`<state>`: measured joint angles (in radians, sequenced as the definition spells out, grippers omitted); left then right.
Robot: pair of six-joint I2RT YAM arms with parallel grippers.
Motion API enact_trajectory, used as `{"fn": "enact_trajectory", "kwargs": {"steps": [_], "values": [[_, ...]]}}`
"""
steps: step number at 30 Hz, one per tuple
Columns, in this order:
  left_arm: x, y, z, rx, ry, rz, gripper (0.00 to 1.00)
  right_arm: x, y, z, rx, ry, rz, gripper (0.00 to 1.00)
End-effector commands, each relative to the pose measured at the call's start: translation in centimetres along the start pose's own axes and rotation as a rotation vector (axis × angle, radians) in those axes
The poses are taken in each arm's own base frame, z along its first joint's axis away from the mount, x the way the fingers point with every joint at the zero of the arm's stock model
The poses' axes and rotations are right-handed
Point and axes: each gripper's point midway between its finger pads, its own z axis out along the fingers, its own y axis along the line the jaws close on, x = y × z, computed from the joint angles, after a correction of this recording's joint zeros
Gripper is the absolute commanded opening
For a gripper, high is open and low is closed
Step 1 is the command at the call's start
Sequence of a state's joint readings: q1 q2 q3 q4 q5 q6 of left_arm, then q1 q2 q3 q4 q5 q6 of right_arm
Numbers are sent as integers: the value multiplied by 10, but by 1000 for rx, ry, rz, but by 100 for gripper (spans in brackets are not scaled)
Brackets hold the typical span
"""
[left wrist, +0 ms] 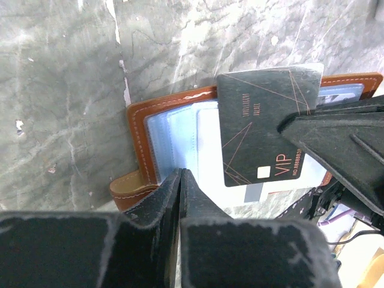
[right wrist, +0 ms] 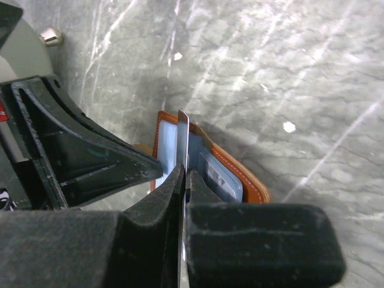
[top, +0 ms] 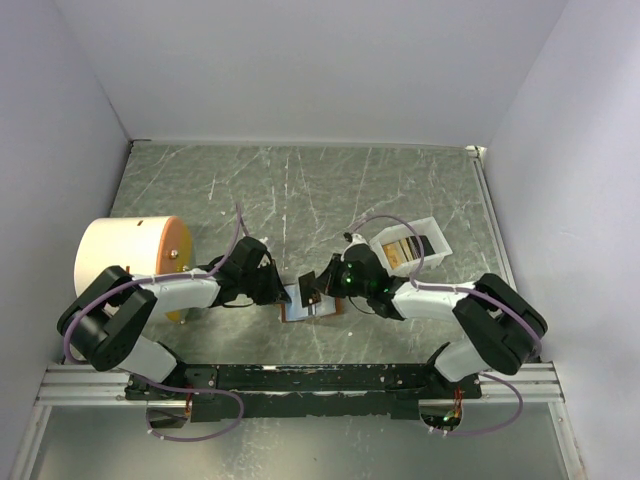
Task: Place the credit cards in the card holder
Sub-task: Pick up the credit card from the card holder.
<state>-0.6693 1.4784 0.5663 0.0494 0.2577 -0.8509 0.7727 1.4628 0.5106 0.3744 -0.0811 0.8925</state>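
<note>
Mid-task: dark rectangular VIP credit card [left wrist: 258, 126] stands upright over open brown leather card holder [left wrist: 141, 129], lower edge at light-blue pockets; cannot tell whether it has entered one. Other tan and dark cards [top: 405, 250] lie in white rectangular tray [top: 441, 243], apparently yet to go. Right gripper [right wrist: 183, 177] reaches in low, clamped on card. Left gripper [left wrist: 180, 180], opposite, is at holder's left edge, seemingly steadying it.

Cream cylinder [top: 118, 255] left; white tray [top: 441, 238] right.
</note>
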Motion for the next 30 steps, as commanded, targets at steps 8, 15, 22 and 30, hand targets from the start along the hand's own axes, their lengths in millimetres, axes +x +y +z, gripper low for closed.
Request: {"fn": "enact_trajectory", "kwargs": {"steps": [8,15,22,30], "values": [[-5,12,6,-65,-12,15,11,2,-25,-12,21,2,16,0],[-5,13,4,-78,-13,11,11,-3,-26,-22,0,-7,32,0],[-12,-4,-2,-25,-23,18,19,-19,-34,-47,82,-70,24,0],[-8,-21,4,63,17,-4,28,-7,-63,-48,203,-45,14,0]]}}
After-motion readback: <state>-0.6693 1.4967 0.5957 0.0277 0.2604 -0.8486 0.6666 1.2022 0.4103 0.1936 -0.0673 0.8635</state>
